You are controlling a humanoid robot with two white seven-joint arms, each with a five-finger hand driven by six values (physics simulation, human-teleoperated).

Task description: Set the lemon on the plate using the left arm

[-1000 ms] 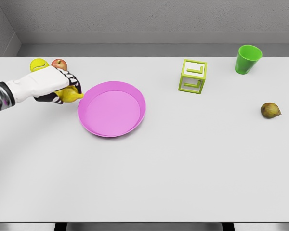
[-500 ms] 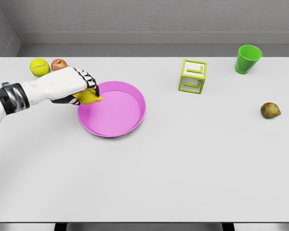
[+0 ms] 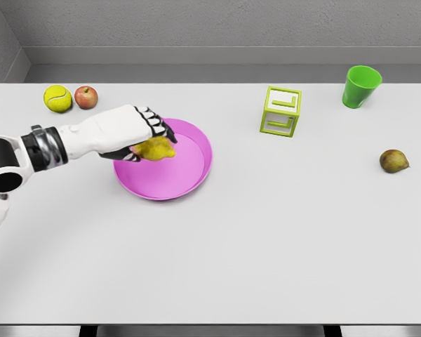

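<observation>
The yellow lemon [image 3: 156,149] is in the grasp of my left hand [image 3: 144,135], whose fingers curl over its top. Hand and lemon are above the left part of the pink plate [image 3: 189,168], inside its rim. I cannot tell whether the lemon touches the plate's floor. My left arm comes in from the left edge across the white table. The right arm is out of view.
A tennis ball [image 3: 57,98] and a red apple [image 3: 86,97] lie at the back left. A lime-green open cube frame [image 3: 281,111] stands right of the plate, a green cup [image 3: 361,86] at the back right, a brownish pear [image 3: 393,161] near the right edge.
My left hand has carried the lemon rightward from beside the plate's left rim to over the plate's left part. Nothing else moved.
</observation>
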